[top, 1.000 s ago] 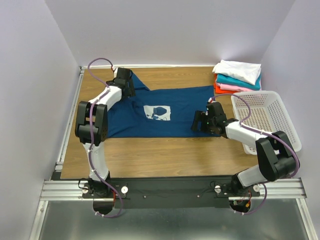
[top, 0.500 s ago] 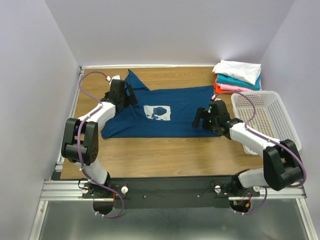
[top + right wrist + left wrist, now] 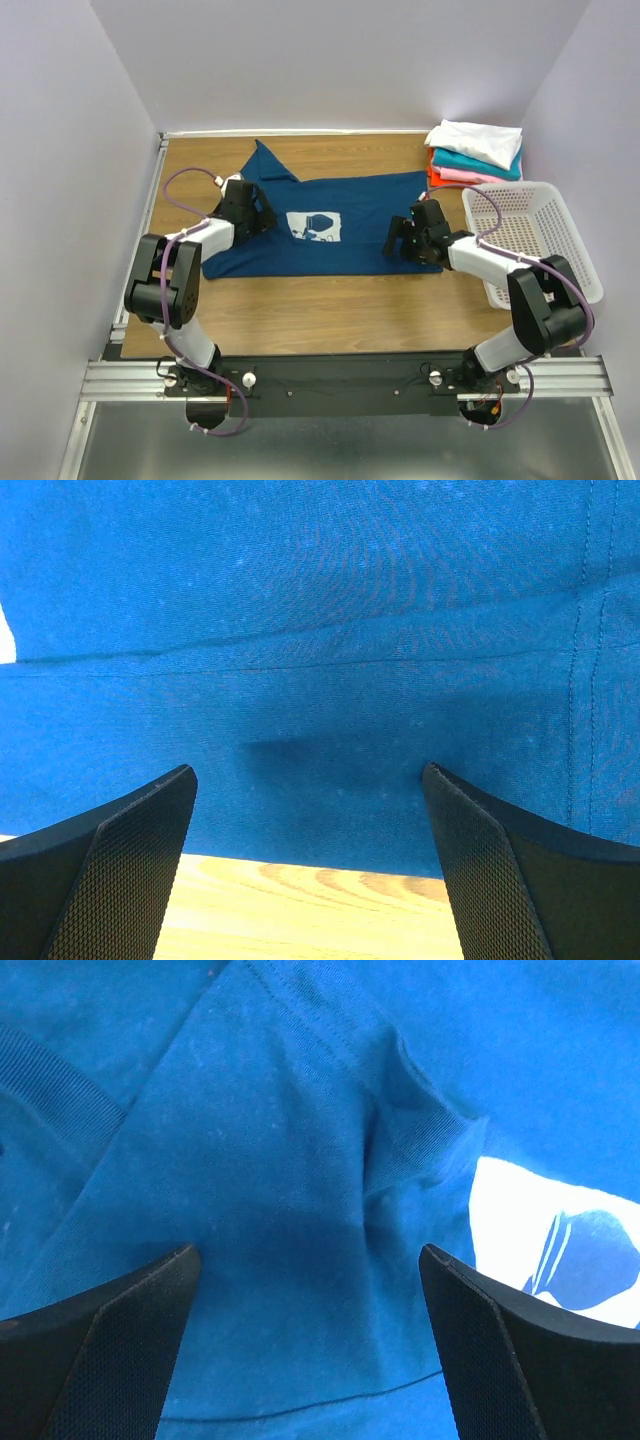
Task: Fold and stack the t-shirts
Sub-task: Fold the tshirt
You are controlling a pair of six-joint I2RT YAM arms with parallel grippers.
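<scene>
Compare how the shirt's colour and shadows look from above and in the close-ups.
Top view: soft even light, t-shirt reads navy. Left wrist view: cloth looks brighter, with a blurry shadow under the open left tool. Right wrist view: likewise, under the right tool.

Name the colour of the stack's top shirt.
The top shirt is white; top external view shows it best.

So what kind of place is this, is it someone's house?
Probably not a house, more likely a robot test booth in a lab. Plain lavender walls box in a wooden table, two robot arms are bolted to a metal rail at its edge, and a navy t-shirt lies spread out between them.
</scene>
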